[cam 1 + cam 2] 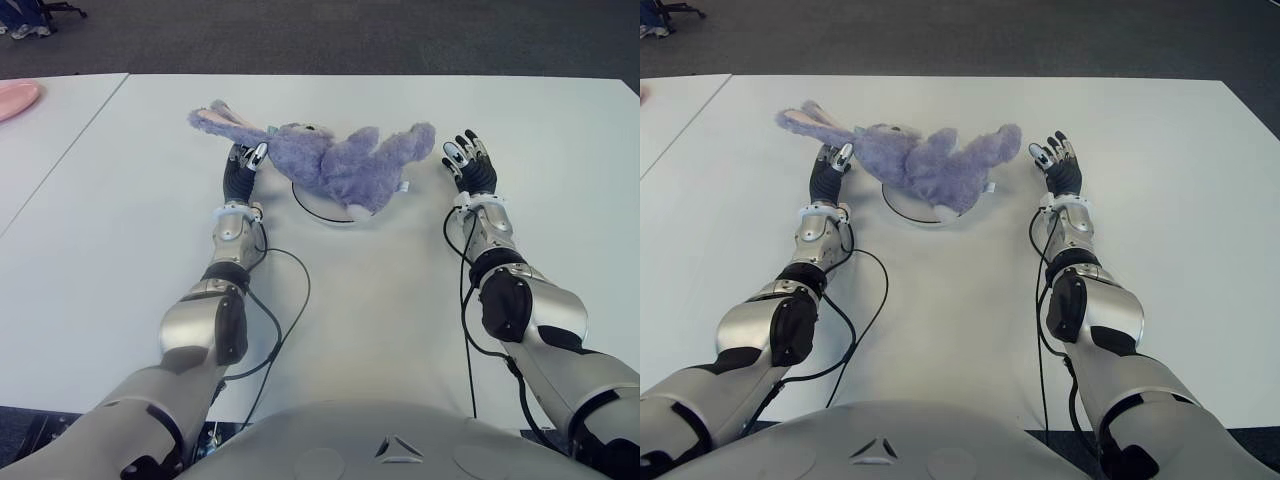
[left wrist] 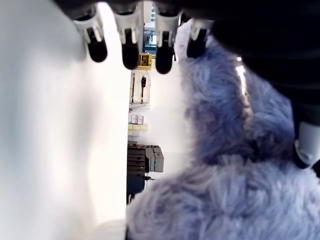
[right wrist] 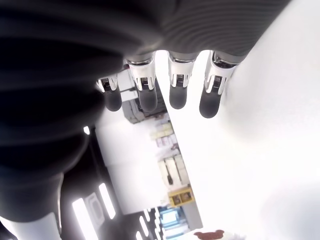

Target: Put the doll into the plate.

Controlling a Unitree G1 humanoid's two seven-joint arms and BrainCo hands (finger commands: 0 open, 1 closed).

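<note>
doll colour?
Lavender-purple plush doll, a long-eared bunny lying over the white plate. Clearest in the left eye view.

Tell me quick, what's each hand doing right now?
Left hand: open, fingers straight, beside the doll, not gripping it.
Right hand: open, holding nothing.

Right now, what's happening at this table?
A fluffy purple plush rabbit doll lies sprawled over a white round plate on the white table, covering most of it. The left hand is beside the doll's head with fingers extended, not gripping. The right hand is open by the doll's other end.
</note>
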